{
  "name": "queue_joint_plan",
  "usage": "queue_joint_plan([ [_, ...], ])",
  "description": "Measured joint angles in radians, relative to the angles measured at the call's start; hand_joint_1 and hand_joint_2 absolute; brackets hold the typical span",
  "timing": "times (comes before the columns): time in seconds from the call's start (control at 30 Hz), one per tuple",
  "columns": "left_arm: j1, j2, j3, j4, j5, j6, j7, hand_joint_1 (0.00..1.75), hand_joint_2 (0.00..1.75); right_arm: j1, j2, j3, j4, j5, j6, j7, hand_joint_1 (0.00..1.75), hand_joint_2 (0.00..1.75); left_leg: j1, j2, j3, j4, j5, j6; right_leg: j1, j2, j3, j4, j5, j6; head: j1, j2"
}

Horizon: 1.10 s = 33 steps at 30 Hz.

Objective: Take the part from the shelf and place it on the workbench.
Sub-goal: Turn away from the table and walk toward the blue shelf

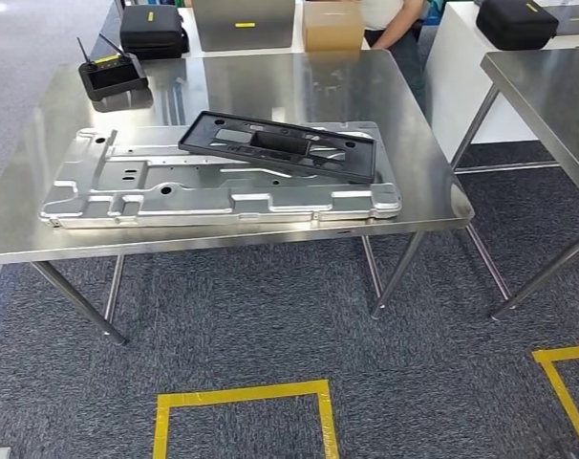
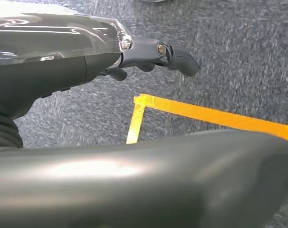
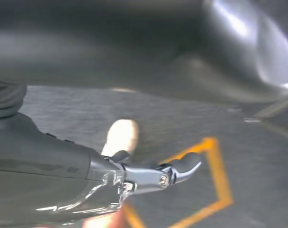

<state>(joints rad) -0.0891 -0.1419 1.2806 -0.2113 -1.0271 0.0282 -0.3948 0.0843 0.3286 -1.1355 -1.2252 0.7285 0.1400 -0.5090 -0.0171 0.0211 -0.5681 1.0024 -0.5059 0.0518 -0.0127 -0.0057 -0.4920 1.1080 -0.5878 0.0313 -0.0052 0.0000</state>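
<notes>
Over the carpet, both arms hanging: left hand (image 2: 149,54) and right hand (image 3: 157,175) holding nothing, fingers stretched out. Ahead on the desk (image 1: 330,81), black part (image 1: 279,145) lying atop a metal panel (image 1: 128,182), at about 12 o'clock. Placement apparently done; next, probably back to the shelf.

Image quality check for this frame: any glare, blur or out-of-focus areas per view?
Head view: sharp; ceiling light glares off the steel workbench. Left wrist view: left hand and yellow floor tape crisp, the near grey body defocused. Right wrist view: floor and tape motion-blurred, right hand fairly sharp.
</notes>
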Motion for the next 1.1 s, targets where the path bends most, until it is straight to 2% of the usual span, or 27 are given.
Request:
queue_joint_plan([
  [0.03, -0.001, 0.0, 0.0, 0.0, -0.003, 0.0, 0.0, 0.0, 0.0, -0.017, -0.007, -0.024, 0.043, 0.035, -0.028, 0.008, 0.0, 0.0, -0.002, 0.0, -0.009, 0.008, 0.006, -0.004, 0.003, 0.0, 0.046, -0.068, -0.004, -0.005, -0.001, 0.0],
  [0.07, -0.002, -0.001, 0.0, 0.0, -0.006, 0.0, 0.0, 0.0, 0.0, -0.032, -0.015, -0.046, 0.086, 0.067, -0.059, 0.018, 0.0, 0.0, -0.003, 0.001, -0.017, 0.014, 0.012, -0.008, 0.005, 0.0, 0.075, -0.117, -0.013, -0.009, -0.001, 0.0],
  [0.1, -0.003, -0.001, 0.0, 0.0, -0.009, -0.001, 0.001, 0.0, 0.0, -0.045, -0.025, -0.069, 0.132, 0.098, -0.09, 0.032, 0.0, 0.0, -0.004, 0.001, -0.023, 0.018, 0.02, -0.012, 0.008, 0.0, 0.087, -0.142, -0.017, -0.012, -0.002, 0.0],
  [0.17, -0.001, 0.0, -0.001, 0.0, -0.015, -0.001, 0.005, 0.0, 0.0, -0.066, -0.045, -0.107, 0.227, 0.149, -0.147, 0.07, 0.0, 0.0, -0.002, -0.002, -0.034, 0.022, 0.023, -0.023, 0.004, -0.003, 0.074, -0.149, -0.009, -0.023, -0.002, 0.0],
  [0.2, 0.0, -0.001, -0.001, 0.0, -0.019, -0.002, 0.007, 0.0, 0.0, -0.074, -0.056, -0.123, 0.277, 0.173, -0.175, 0.093, 0.0, 0.0, 0.0, -0.005, -0.041, 0.035, -0.001, -0.03, 0.002, -0.004, 0.064, -0.151, 0.001, -0.031, -0.003, 0.0],
  [0.23, 0.001, -0.001, -0.001, 0.0, -0.023, -0.003, 0.009, 0.0, 0.0, -0.082, -0.068, -0.137, 0.331, 0.196, -0.203, 0.115, 0.0, 0.0, 0.003, -0.009, -0.048, 0.064, -0.043, -0.037, -0.001, -0.006, 0.05, -0.152, 0.013, -0.038, -0.004, 0.0],
  [0.3, 0.001, -0.001, -0.002, 0.0, -0.029, -0.005, 0.01, 0.0, 0.0, -0.095, -0.095, -0.159, 0.439, 0.23, -0.245, 0.154, 0.0, 0.0, 0.011, -0.012, -0.068, 0.173, -0.145, -0.05, -0.001, -0.009, 0.019, -0.147, 0.036, -0.044, -0.005, 0.0],
  [0.33, 0.001, -0.001, -0.002, 0.0, -0.032, -0.006, 0.01, 0.0, 0.0, -0.1, -0.107, -0.166, 0.488, 0.244, -0.258, 0.171, 0.0, 0.0, 0.014, -0.012, -0.074, 0.233, -0.174, -0.055, -0.001, -0.009, 0.002, -0.143, 0.046, -0.043, -0.005, 0.0],
  [0.37, 0.0, -0.001, -0.002, 0.0, -0.034, -0.006, 0.01, 0.0, 0.0, -0.105, -0.119, -0.172, 0.532, 0.256, -0.268, 0.188, 0.0, 0.0, 0.017, -0.012, -0.072, 0.274, -0.177, -0.058, -0.001, -0.01, -0.017, -0.137, 0.056, -0.042, -0.005, 0.0],
  [0.4, 0.0, -0.001, -0.002, 0.0, -0.036, -0.006, 0.01, 0.0, 0.0, -0.109, -0.128, -0.176, 0.569, 0.266, -0.276, 0.202, 0.0, 0.0, 0.019, -0.012, -0.058, 0.286, -0.158, -0.06, -0.002, -0.011, -0.035, -0.13, 0.064, -0.04, -0.005, 0.0],
  [0.43, 0.0, -0.001, -0.002, 0.0, -0.038, -0.006, 0.011, 0.0, 0.0, -0.113, -0.136, -0.178, 0.605, 0.277, -0.284, 0.218, 0.0, 0.0, 0.022, -0.012, -0.026, 0.262, -0.128, -0.06, -0.002, -0.012, -0.054, -0.122, 0.072, -0.037, -0.005, 0.0],
  [0.5, -0.002, -0.001, -0.003, 0.0, -0.043, -0.006, 0.012, 0.0, 0.0, -0.121, -0.15, -0.18, 0.669, 0.297, -0.297, 0.252, 0.0, 0.0, 0.023, -0.013, 0.079, 0.13, -0.088, -0.057, -0.001, -0.012, -0.082, -0.106, 0.085, -0.029, -0.006, 0.0],
  [0.53, -0.004, -0.001, -0.004, 0.0, -0.045, -0.006, 0.012, 0.0, 0.0, -0.124, -0.156, -0.18, 0.698, 0.308, -0.303, 0.271, 0.0, 0.0, 0.022, -0.014, 0.131, 0.055, -0.09, -0.053, 0.0, -0.011, -0.092, -0.099, 0.092, -0.023, -0.006, 0.0],
  [0.57, -0.006, -0.001, -0.004, 0.0, -0.046, -0.006, 0.013, 0.0, 0.0, -0.128, -0.162, -0.18, 0.725, 0.319, -0.309, 0.289, 0.0, 0.0, 0.02, -0.015, 0.166, 0.0, -0.099, -0.049, 0.001, -0.011, -0.098, -0.094, 0.099, -0.018, -0.005, 0.0],
  [0.6, -0.008, -0.001, -0.005, 0.0, -0.048, -0.006, 0.014, 0.0, 0.0, -0.13, -0.167, -0.18, 0.749, 0.329, -0.313, 0.303, 0.0, 0.0, 0.018, -0.015, 0.182, -0.031, -0.106, -0.046, 0.001, -0.012, -0.105, -0.091, 0.108, -0.012, -0.005, 0.0],
  [0.67, -0.008, -0.002, -0.006, 0.0, -0.051, -0.006, 0.017, 0.0, 0.0, -0.134, -0.174, -0.179, 0.789, 0.347, -0.317, 0.321, 0.0, 0.0, 0.018, -0.012, 0.168, -0.04, -0.101, -0.034, 0.0, -0.01, -0.12, -0.088, 0.12, 0.0, -0.005, 0.0],
  [0.7, -0.008, -0.003, -0.007, 0.0, -0.052, -0.006, 0.019, 0.0, 0.0, -0.135, -0.177, -0.179, 0.806, 0.355, -0.318, 0.329, 0.0, 0.0, 0.019, -0.009, 0.155, -0.041, -0.091, -0.025, 0.0, -0.008, -0.129, -0.078, 0.103, 0.004, -0.005, 0.0],
  [0.73, -0.008, -0.004, -0.007, 0.0, -0.052, -0.006, 0.02, 0.0, 0.0, -0.134, -0.18, -0.179, 0.821, 0.364, -0.317, 0.334, 0.0, 0.0, 0.02, -0.006, 0.14, -0.041, -0.079, -0.016, -0.001, -0.006, -0.139, -0.053, 0.068, 0.007, -0.005, 0.0],
  [0.8, -0.007, -0.004, -0.007, 0.0, -0.053, -0.005, 0.021, 0.0, 0.0, -0.135, -0.184, -0.177, 0.845, 0.381, -0.316, 0.343, 0.0, 0.0, 0.018, -0.003, 0.108, -0.038, -0.054, -0.005, -0.002, -0.003, -0.162, 0.05, -0.035, 0.009, -0.004, 0.0],
  [0.83, -0.007, -0.004, -0.008, 0.0, -0.054, -0.005, 0.022, 0.0, 0.0, -0.135, -0.185, -0.175, 0.855, 0.388, -0.315, 0.347, 0.0, 0.0, 0.016, -0.002, 0.09, -0.034, -0.043, -0.004, -0.002, -0.002, -0.17, 0.113, -0.071, 0.01, -0.004, 0.0],
  [0.87, -0.007, -0.004, -0.008, 0.0, -0.054, -0.005, 0.022, 0.0, 0.0, -0.136, -0.186, -0.173, 0.864, 0.395, -0.313, 0.35, 0.0, 0.0, 0.014, -0.001, 0.072, -0.028, -0.033, -0.003, -0.002, -0.001, -0.171, 0.162, -0.083, 0.012, -0.004, 0.0],
  [0.9, -0.007, -0.005, -0.008, 0.0, -0.055, -0.005, 0.022, 0.0, 0.0, -0.136, -0.187, -0.171, 0.872, 0.401, -0.312, 0.352, 0.0, 0.0, 0.012, 0.0, 0.052, -0.021, -0.024, -0.003, -0.001, -0.001, -0.159, 0.183, -0.072, 0.012, -0.004, 0.0],
  [0.93, -0.007, -0.005, -0.008, 0.0, -0.055, -0.005, 0.023, 0.0, 0.0, -0.136, -0.187, -0.17, 0.879, 0.407, -0.311, 0.354, 0.0, 0.0, 0.011, 0.0, 0.034, -0.012, -0.017, -0.003, -0.001, -0.001, -0.13, 0.169, -0.046, 0.011, -0.004, 0.0],
  [1.0, -0.008, -0.005, -0.009, 0.0, -0.056, -0.004, 0.023, 0.0, 0.0, -0.137, -0.189, -0.166, 0.887, 0.414, -0.31, 0.354, 0.0, 0.0, 0.009, 0.0, 0.002, 0.005, -0.004, -0.007, 0.001, 0.0, -0.031, 0.051, -0.004, 0.004, -0.004, 0.0],
  [1.03, -0.008, -0.006, -0.009, 0.0, -0.056, -0.004, 0.023, 0.0, 0.0, -0.139, -0.19, -0.164, 0.89, 0.417, -0.31, 0.355, 0.0, 0.0, 0.007, 0.0, -0.009, 0.013, 0.001, -0.011, 0.003, 0.001, 0.022, -0.024, -0.003, -0.001, -0.004, 0.0],
  [1.07, -0.009, -0.006, -0.009, 0.0, -0.056, -0.004, 0.023, 0.0, 0.0, -0.141, -0.191, -0.161, 0.893, 0.42, -0.309, 0.356, 0.0, 0.0, 0.006, 0.0, -0.017, 0.019, 0.008, -0.016, 0.005, 0.001, 0.06, -0.083, -0.009, -0.006, -0.004, 0.0],
  [1.1, -0.009, -0.007, -0.009, 0.0, -0.056, -0.004, 0.022, 0.0, 0.0, -0.142, -0.192, -0.158, 0.895, 0.422, -0.308, 0.358, 0.0, 0.0, 0.005, 0.0, -0.024, 0.023, 0.016, -0.021, 0.008, 0.001, 0.081, -0.121, -0.017, -0.009, -0.005, 0.0],
])
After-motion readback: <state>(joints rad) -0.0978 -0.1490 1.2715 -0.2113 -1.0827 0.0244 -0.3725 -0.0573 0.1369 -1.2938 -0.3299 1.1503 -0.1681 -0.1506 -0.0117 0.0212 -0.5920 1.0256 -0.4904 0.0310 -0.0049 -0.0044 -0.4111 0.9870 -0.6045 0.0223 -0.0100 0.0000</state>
